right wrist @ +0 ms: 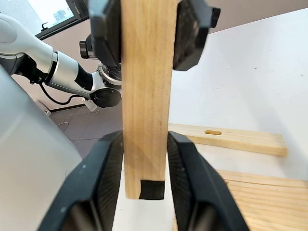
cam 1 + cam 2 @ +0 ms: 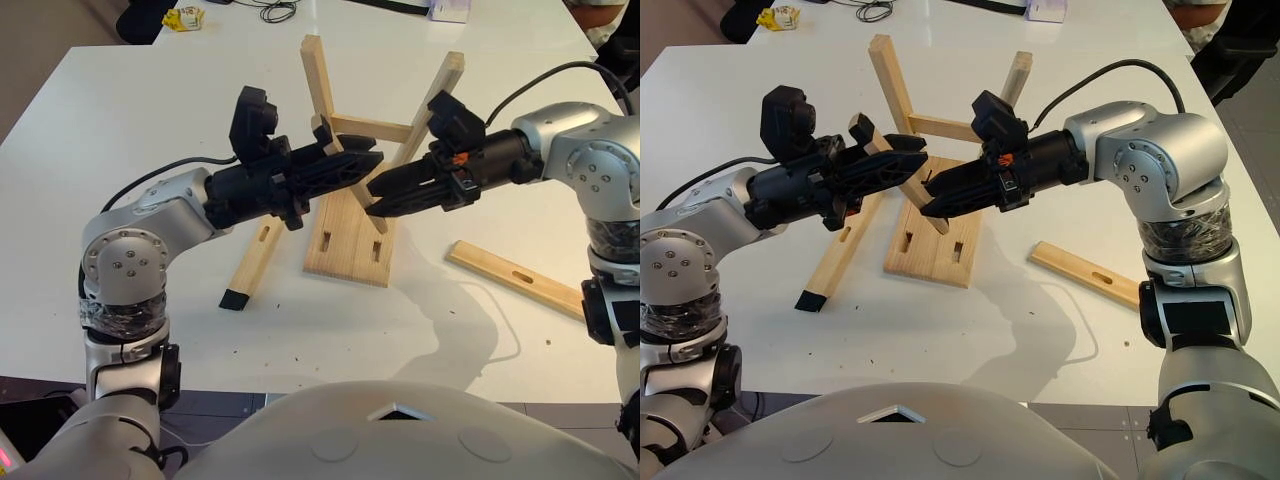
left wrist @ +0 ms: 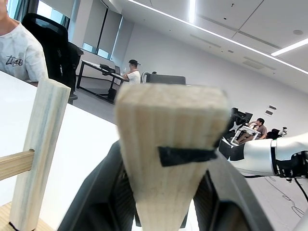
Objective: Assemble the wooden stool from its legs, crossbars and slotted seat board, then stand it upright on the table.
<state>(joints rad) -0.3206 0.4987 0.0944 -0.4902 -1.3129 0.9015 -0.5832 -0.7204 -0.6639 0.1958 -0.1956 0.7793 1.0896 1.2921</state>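
Note:
The slotted seat board (image 2: 340, 245) lies flat on the white table. Two legs (image 2: 321, 80) (image 2: 441, 92) rise from it, joined by a crossbar (image 2: 372, 127). A second crossbar (image 2: 352, 180) hangs slanted above the board, gripped from both sides. My left gripper (image 2: 352, 165) is shut on its upper part, and my right gripper (image 2: 376, 200) is shut on it lower down. In the left wrist view the crossbar's taped end (image 3: 168, 125) fills the space between the fingers. The right wrist view has the crossbar (image 1: 144, 96) upright between its fingers, black-tipped end nearest.
A slotted leg (image 2: 255, 255) with a black foot (image 2: 233, 298) lies slanted left of the board, under my left arm. Another loose leg (image 2: 515, 278) lies on the table to the right. A yellow item (image 2: 184, 17) and a white box (image 2: 450, 10) sit at the far edge.

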